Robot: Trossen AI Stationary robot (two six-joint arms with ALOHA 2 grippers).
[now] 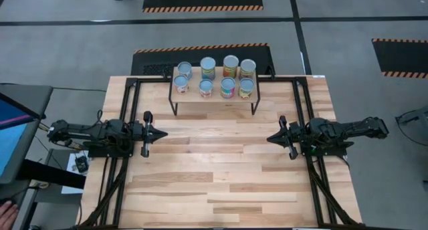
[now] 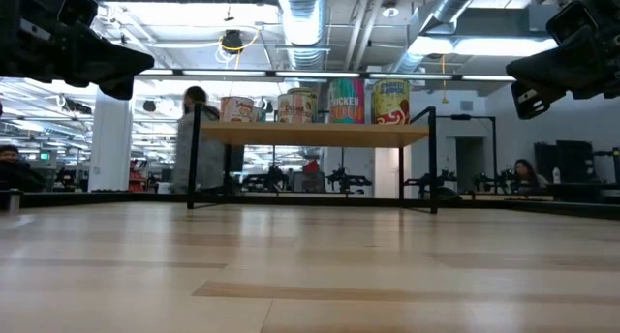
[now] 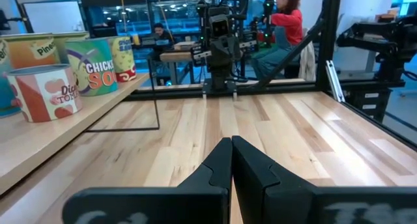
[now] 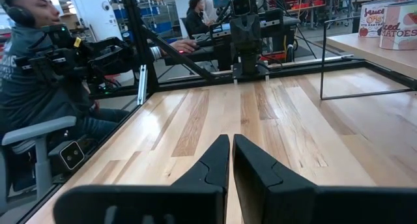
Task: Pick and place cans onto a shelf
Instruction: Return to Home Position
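High view: eight cans (image 1: 227,87) stand upright on the left-to-right shelf (image 1: 214,100).

At desk (image 2: 310,265) level I see only four cans (image 2: 346,101); the rest hide behind them. My right wrist camera cuts off the shelf (image 4: 391,48), showing just two cans.

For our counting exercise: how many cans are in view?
8 cans, all on the shelf, standing in two rows of four, one row behind the other. None looks hidden from above.
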